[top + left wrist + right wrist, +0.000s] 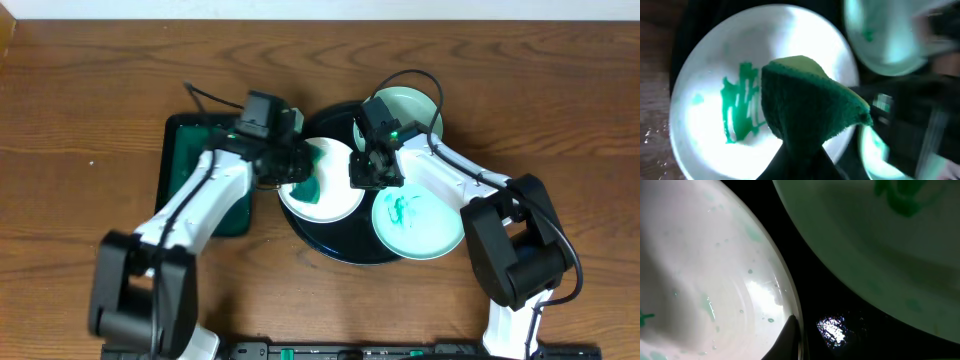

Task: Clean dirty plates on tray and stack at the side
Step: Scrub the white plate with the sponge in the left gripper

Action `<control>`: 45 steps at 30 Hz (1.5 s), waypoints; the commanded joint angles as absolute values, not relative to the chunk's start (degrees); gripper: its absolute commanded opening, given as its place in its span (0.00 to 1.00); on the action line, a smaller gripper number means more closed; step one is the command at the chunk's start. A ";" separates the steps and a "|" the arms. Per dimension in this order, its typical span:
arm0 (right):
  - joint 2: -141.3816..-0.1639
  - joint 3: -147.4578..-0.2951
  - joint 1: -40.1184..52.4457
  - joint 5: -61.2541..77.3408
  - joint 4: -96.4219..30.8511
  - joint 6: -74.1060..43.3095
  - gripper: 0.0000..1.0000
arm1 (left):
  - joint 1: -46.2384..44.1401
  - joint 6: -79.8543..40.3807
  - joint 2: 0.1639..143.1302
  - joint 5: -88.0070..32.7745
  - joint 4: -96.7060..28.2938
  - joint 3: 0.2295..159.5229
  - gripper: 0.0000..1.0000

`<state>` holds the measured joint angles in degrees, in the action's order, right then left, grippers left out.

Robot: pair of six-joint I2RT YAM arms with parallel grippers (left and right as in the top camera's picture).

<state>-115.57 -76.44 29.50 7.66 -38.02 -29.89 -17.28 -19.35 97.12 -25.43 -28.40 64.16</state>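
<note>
Sponge gripped by left claw over smeared plate, right claw closed alongside (perhaps touching rim)

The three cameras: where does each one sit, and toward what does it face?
Overhead: above the table, facing straight down on the tray; left arm and right arm visible.
Left wrist: on the left arm, facing down at the smeared plate; its fingers hold the sponge.
Right wrist: low over the tray, facing that plate's rim; both fingers show.
Shared: both wrist views show the smeared plate.
</note>
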 commanded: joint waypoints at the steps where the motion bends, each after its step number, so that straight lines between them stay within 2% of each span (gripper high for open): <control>1: -117.40 -75.94 30.11 6.04 -39.31 -28.67 0.01 | -17.39 -23.81 101.73 -15.68 -27.29 64.64 0.07; 8: -117.40 -75.94 30.11 6.04 -38.85 -28.64 0.01 | -16.47 -26.04 105.12 -5.34 -26.13 64.64 0.07; 19: -117.40 -75.94 30.11 6.04 -38.46 -28.64 0.01 | -21.23 -25.61 110.69 -24.88 -24.84 64.64 0.07; 26: -117.40 -75.94 30.11 6.04 -39.22 -28.64 0.01 | -25.85 -27.77 116.51 -29.04 -20.93 64.64 0.07; 32: -117.40 -75.94 30.11 6.04 -38.98 -28.67 0.01 | -25.71 -29.76 116.53 -39.86 -13.30 64.64 0.07; 37: -117.40 -75.94 30.11 6.04 -39.11 -28.67 0.01 | -24.49 -30.74 116.53 -32.77 -15.90 64.64 0.07; 45: -117.40 -75.94 30.11 6.04 -39.20 -28.64 0.01 | -16.88 -30.39 116.53 -4.71 -29.23 64.64 0.07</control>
